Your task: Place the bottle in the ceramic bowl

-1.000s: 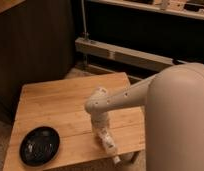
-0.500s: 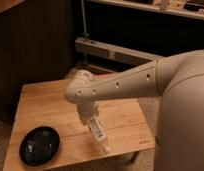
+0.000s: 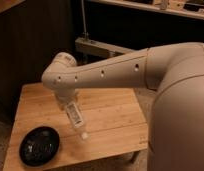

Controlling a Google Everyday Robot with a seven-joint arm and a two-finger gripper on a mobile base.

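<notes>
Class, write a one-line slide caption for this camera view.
The gripper holds the bottle tilted, cap down, above the wooden table, beside the black bowl.

The bench [image 3: 112,112] is pale, matt wood with visible grain. At lower left, the ceramic bowl [image 3: 40,146] is glossy black. The bottle [image 3: 75,116] is smooth whitish plastic, clamped in the gripper [image 3: 65,104] left of centre, below the arm [image 3: 120,70] with its smooth, matt cream shell.

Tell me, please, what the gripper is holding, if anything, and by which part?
The gripper, above the middle of the table, holds the bottle by its upper end, opposite the cap, which points downward.
</notes>
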